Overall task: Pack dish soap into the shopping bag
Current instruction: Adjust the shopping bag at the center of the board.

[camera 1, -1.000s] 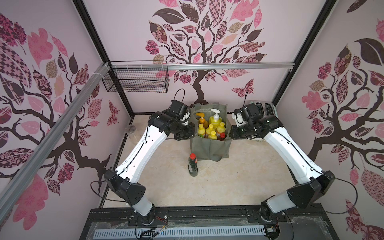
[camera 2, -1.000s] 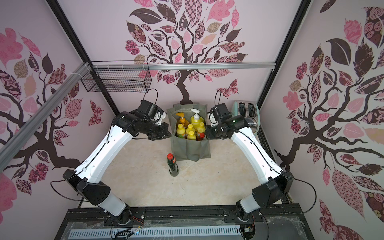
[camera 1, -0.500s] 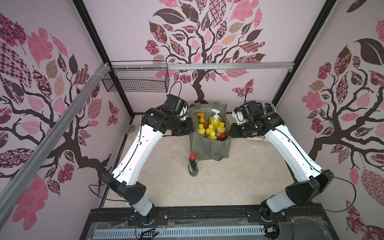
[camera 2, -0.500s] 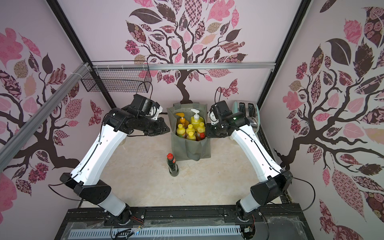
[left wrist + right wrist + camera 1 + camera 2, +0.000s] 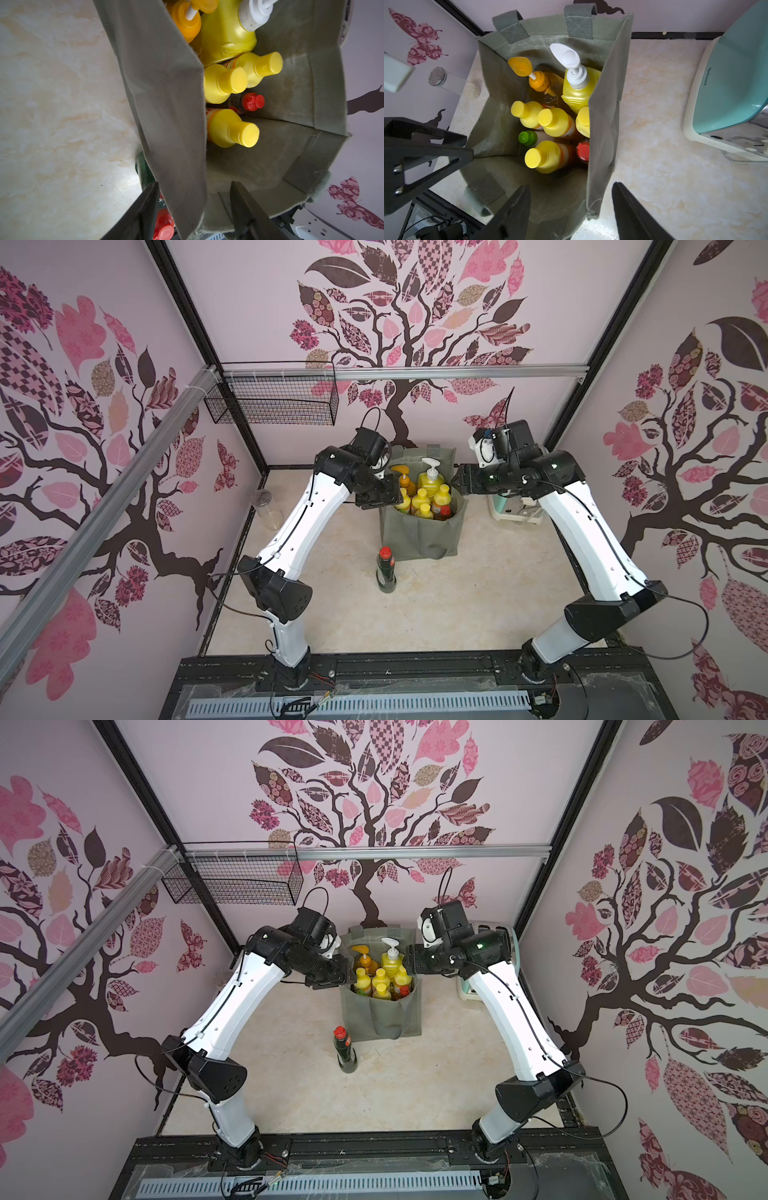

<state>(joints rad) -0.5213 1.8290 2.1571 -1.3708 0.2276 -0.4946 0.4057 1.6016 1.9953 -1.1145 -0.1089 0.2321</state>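
Your left end effector (image 5: 194, 185) and right end effector (image 5: 570, 186) both gape astride the side walls of the boxy grey-green fabric shopping bag (image 5: 419, 535), while the dark red-capped plastic bottle (image 5: 385, 570) stands upright on the desk (image 5: 478, 593) just near of it, closer to your left arm (image 5: 303, 518).

I see a black wire basket (image 5: 274, 400) hanging from the aluminium rail (image 5: 415, 373) on the back wall, left of centre. A clear glass jar (image 5: 266, 509) with a metal lid stands on the marbled tabletop (image 5: 478, 605) near the left wall. A teal-and-cream toaster (image 5: 726, 93) sits at the back right. Tree decals (image 5: 399, 323) cover the walls.
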